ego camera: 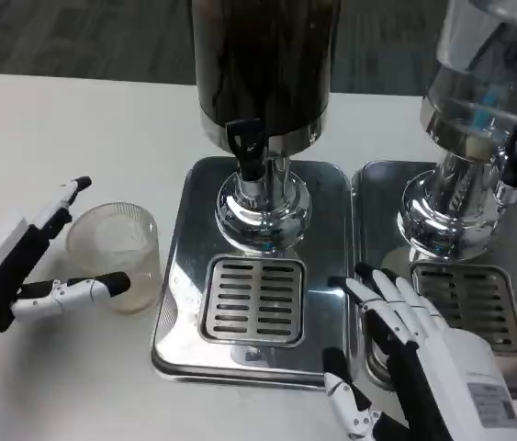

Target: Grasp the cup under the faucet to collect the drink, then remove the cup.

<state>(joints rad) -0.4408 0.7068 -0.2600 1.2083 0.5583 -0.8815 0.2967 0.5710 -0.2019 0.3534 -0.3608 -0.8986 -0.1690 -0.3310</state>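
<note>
Positioning our spread left hand [15, 271] squarely around the cup [116, 253], we keep it upright, right hand [423, 354] open.

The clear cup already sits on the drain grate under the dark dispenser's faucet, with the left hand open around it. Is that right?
Not quite. In the head view the cup stands on the white table, left of the drip tray, not on the grate under the faucet. The left hand is indeed open around it.

Drinks counter (two dispensers [264, 83])
</note>
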